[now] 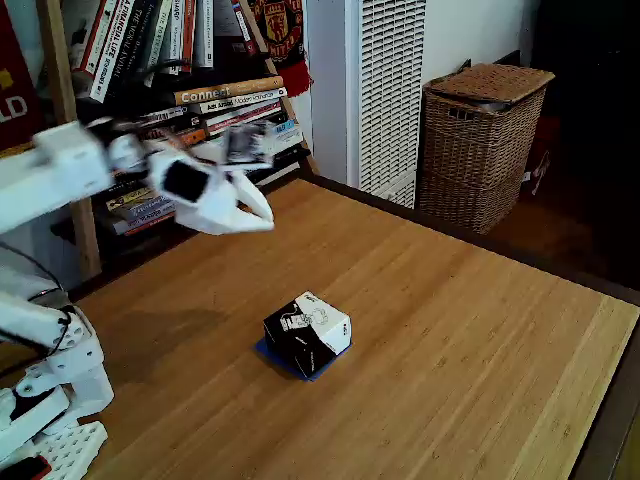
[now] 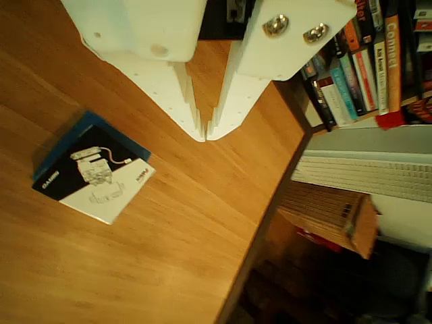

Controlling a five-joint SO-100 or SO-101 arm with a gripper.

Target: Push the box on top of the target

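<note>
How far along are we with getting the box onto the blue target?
Mostly done: the box sits on the target, with blue tape showing at its near edge. In hand: nothing; the gripper is shut, empty and raised off the table. Left: perhaps a small nudge to centre it.

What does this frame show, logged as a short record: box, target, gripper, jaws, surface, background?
box: black and white carton resting on the table, nothing touching it
target: blue tape mostly hidden under the box, an edge showing at its left and lower sides in the fixed view
gripper: white, raised in the air, apart from the box, blurred in the fixed view
jaws: tips nearly together, holding nothing
surface: wooden table
background: bookshelf, wicker basket, white radiator grille
</note>
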